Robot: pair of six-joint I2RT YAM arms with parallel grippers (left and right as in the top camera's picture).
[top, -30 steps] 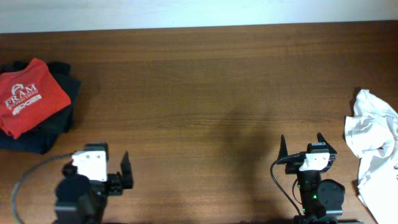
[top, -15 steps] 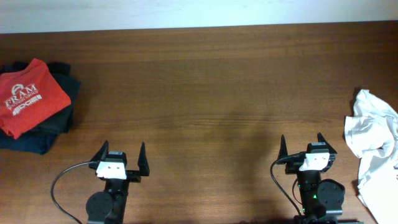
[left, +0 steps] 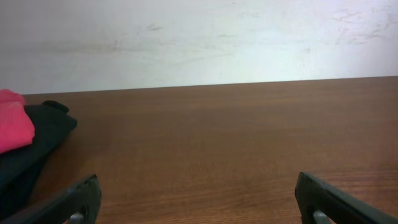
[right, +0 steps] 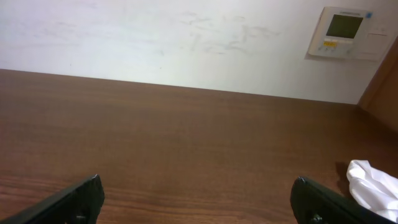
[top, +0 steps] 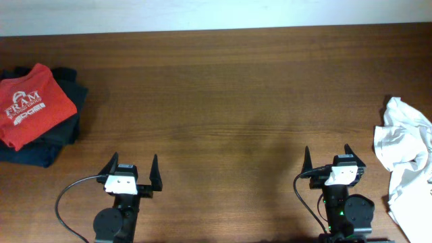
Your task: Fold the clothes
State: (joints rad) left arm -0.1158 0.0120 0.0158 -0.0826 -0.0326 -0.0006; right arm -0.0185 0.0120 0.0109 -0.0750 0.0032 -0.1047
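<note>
Overhead layout: wooden table [top: 229, 88], both arms parked at the near edge, clothes at the far-left and right ends.
Left gripper [top: 133, 169]: released, jaws spread wide, empty, well above bare wood at near-left.
Right gripper [top: 327, 158]: released too, jaws wide apart, empty, at near-right.
Red shirt [top: 30, 104]: folded, white FRAM print facing up, on top of the pile at the far-left end of the table.
Dark garments [top: 64, 131]: folded under the red shirt, showing past its right and near sides; black and navy, count unclear.
White garment [top: 405, 158]: crumpled, unfolded, at the right edge of the table, partly cut off by the frame; to the right of the right gripper, not touching it.
Left wrist view: fingers [left: 78, 202] in the bottom corners, open wood between them; red and dark pile at the left edge, well apart from the fingers; pale wall [left: 199, 37] behind.
Right wrist view: fingers in the bottom corners, wood between them; a bit of white garment at lower right, near the right finger but apart; wall panel [right: 344, 32] with a small screen at upper right.
Contact: neither gripper touches any clothing.
</note>
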